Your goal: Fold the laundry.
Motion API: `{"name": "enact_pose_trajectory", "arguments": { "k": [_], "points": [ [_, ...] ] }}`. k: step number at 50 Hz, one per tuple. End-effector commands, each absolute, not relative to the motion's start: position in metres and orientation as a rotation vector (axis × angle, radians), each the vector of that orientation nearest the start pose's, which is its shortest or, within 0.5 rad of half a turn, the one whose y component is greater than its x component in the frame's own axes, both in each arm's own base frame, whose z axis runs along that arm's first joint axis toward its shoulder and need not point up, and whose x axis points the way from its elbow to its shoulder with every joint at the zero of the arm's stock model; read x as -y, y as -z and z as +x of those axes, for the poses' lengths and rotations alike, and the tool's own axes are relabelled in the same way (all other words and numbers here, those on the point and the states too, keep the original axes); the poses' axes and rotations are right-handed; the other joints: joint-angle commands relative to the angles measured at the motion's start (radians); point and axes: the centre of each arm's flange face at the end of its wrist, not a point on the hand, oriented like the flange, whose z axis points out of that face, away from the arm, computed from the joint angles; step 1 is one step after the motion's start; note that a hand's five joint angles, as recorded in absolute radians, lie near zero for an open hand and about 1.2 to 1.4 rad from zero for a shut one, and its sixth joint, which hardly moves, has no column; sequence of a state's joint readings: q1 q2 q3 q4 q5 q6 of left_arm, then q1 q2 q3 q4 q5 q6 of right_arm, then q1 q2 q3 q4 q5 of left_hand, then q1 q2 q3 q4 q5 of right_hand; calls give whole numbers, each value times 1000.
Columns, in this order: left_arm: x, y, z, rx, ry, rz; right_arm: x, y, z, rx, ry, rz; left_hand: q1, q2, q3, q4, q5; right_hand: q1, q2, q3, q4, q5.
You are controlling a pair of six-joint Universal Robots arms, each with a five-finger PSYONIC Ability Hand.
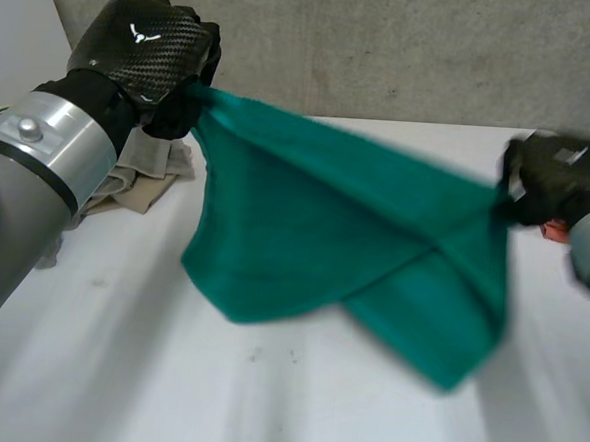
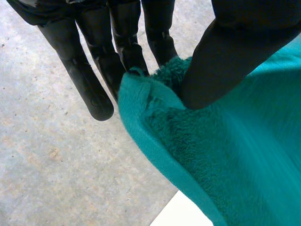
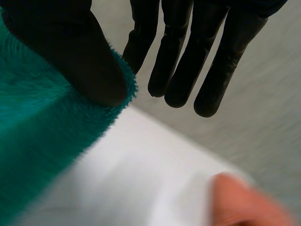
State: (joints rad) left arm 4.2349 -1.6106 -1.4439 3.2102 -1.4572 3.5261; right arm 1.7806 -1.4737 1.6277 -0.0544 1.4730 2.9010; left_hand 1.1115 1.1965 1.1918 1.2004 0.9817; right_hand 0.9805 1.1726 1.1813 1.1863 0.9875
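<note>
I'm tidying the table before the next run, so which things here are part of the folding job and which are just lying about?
In the job: green towel, pinched by the left hand and the right hand above the white table.
Lying about: beige cloth by the left arm, perhaps laundry waiting; a blurred orange thing by the right hand.

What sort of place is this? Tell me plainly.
Probably a lab or test room, not a home: bare concrete wall, plain white table, and the left robot hand and right robot hand holding up a green towel.
</note>
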Motion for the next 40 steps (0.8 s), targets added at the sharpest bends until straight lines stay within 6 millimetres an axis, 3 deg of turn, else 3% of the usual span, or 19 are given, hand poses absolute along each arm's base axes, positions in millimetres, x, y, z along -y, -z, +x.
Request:
{"name": "enact_pose_trajectory", "arguments": {
  "k": [1,3,5,6,8,10,13,15,17,18,19,21,27,31,37,40],
  "points": [
    [223,-338,-272,-1930,2490,999,283,-336,211,-1962,2344,-693,285,200,204,196,240,416,224,215,210,234],
    [224,-337,-271,-1947,2489,986,282,-340,220,-1925,2337,-703,285,200,204,196,240,416,224,215,210,234],
    [227,-333,-270,-1977,2480,971,284,-330,229,-1936,2290,-730,285,200,204,196,240,416,224,215,210,234],
    [229,-330,-270,-1990,2473,969,288,-311,243,-1964,2212,-776,285,200,204,196,240,416,224,215,210,234],
    [230,-324,-270,-2018,2449,973,288,-292,257,-1990,2138,-822,285,200,204,196,240,416,224,215,210,234],
    [235,-305,-272,-2075,2389,998,286,-268,272,-2029,2043,-886,285,200,204,196,240,416,224,215,210,234],
    [240,-286,-275,-2122,2335,1016,283,-246,281,-2080,1950,-931,285,200,204,196,240,416,224,215,210,234],
    [243,-278,-275,-2146,2308,1020,282,-232,281,-2132,1876,-951,285,200,204,196,240,113,-79,-87,-92,-68],
    [244,-270,-276,-2173,2280,1031,281,-227,281,-2162,1838,-957,285,200,204,196,240,-359,-551,-560,-565,-540],
    [244,-268,-276,-2178,2274,1033,280,-226,280,-2181,1817,-956,285,200,204,196,240,-719,-911,-919,-924,-900],
    [244,-268,-276,-2179,2272,1031,281,-227,278,-2188,1814,-951,285,200,204,196,240,-806,-998,-1007,-1012,-988],
    [245,-268,-275,-2176,2272,1028,285,-228,273,-2206,1816,-931,285,200,204,196,240,-806,-998,-1007,-1012,-988],
    [246,-274,-276,-2154,2299,1023,319,-237,228,-2308,1887,-828,285,200,204,196,240,-806,-998,-1007,-1012,-988],
    [245,-277,-276,-2141,2310,1026,328,-251,210,-2338,1950,-940,285,200,204,196,240,-806,-998,-1007,-1012,-988],
    [241,-276,-277,-2146,2307,1034,348,-221,185,-2502,1867,-1203,285,200,204,196,240,-806,-998,-1007,-1012,-988],
    [241,-275,-277,-2151,2301,1035,347,-215,185,-2523,1852,-1214,285,200,204,196,240,-781,-973,-982,-987,-963]
  ]
}}
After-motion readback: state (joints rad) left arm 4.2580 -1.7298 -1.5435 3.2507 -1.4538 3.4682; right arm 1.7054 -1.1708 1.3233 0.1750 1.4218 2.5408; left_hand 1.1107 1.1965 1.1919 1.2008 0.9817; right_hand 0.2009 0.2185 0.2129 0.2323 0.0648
